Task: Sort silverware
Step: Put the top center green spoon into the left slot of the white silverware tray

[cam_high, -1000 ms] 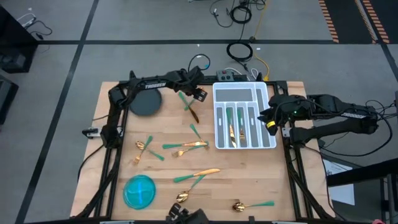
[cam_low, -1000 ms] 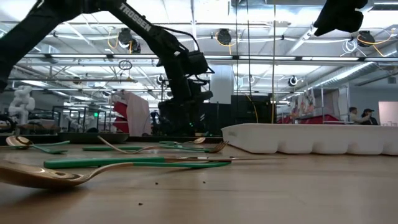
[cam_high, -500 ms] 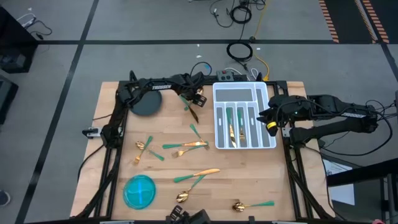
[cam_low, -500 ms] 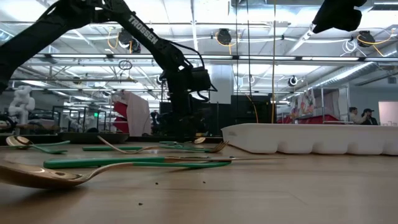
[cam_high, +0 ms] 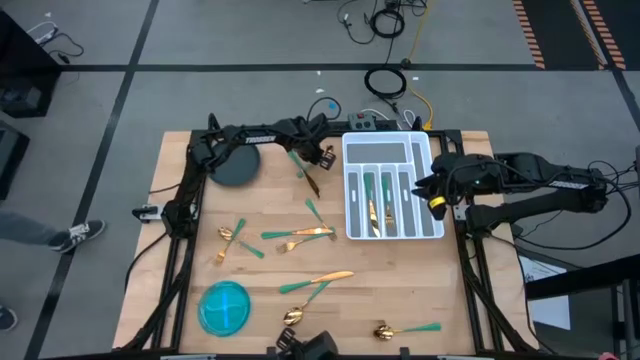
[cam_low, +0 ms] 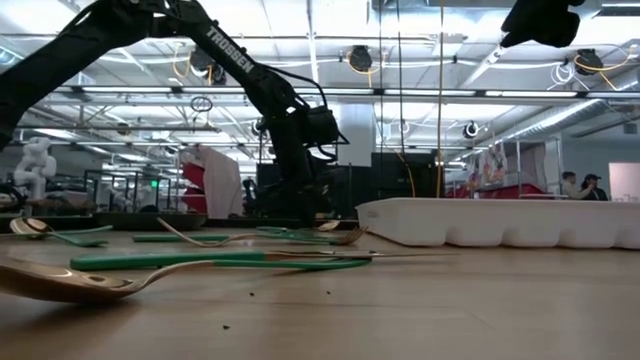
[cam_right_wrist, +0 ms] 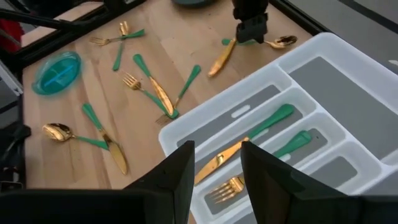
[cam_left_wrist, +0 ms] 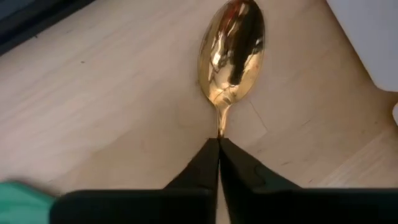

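At the bottom of the high view, near the table's front edge, a gold-bowled spoon with a slim teal-green handle (cam_high: 405, 328) lies alone at lower right. A second such spoon (cam_high: 297, 313) lies at bottom centre, and a round translucent blue bowl (cam_high: 224, 306) sits at lower left. The light wooden table (cam_high: 400, 280) shows its widest bare stretch between these and the tray.

Mid-frame, a gold-bladed knife with a teal handle (cam_high: 318, 280) lies slantwise. Above it a gold fork and a knife cross one another, and two more small pieces (cam_high: 234, 240) lie to their left.

At centre right stands the white compartmented plastic tray (cam_high: 392, 151), holding two gold-and-teal pieces (cam_high: 372, 204) in its long slots. The right gripper (cam_high: 432, 190) hangs over the tray's right rim, its fingers partly apart with nothing between them.

At upper centre, just left of the tray, the left gripper (cam_high: 318, 158) is down at the table. In its wrist view the dark fingers (cam_left_wrist: 199, 174) are pressed together on the neck of a gold spoon (cam_left_wrist: 231, 50), whose bowl lies on the wood. Another knife (cam_high: 304, 172) lies just beside it, a round dark grey disc (cam_high: 235, 166) farther left.

A second ago this gripper stood about half open; it has since closed on the spoon. A person's shoe (cam_high: 78, 235) has appeared at the left edge.
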Action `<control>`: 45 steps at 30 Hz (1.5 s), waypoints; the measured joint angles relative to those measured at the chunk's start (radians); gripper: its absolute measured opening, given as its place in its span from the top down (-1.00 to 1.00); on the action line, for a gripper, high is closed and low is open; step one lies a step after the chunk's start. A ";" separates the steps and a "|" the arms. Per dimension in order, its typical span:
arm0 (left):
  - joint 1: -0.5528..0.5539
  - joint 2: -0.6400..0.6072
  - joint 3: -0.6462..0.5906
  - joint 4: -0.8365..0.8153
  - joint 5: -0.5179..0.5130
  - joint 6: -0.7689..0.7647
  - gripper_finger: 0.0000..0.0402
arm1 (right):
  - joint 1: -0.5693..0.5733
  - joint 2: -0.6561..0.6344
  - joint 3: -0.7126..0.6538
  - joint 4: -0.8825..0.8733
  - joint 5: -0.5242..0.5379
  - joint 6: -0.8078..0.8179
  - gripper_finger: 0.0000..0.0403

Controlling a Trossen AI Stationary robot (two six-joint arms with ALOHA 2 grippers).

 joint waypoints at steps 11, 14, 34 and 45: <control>-0.009 -0.003 0.002 -0.032 -0.026 0.020 0.99 | 0.019 0.000 0.000 0.007 0.001 0.005 0.38; -0.011 -0.018 -0.002 -0.046 -0.030 0.022 0.99 | 0.019 0.000 0.000 0.007 0.001 0.005 0.38; -0.022 -0.125 0.008 -0.027 -0.067 0.061 0.96 | 0.019 -0.001 0.000 -0.001 0.004 -0.032 0.38; -0.019 -0.111 0.009 0.042 -0.054 0.080 0.40 | 0.019 -0.001 0.000 -0.001 0.000 -0.026 0.38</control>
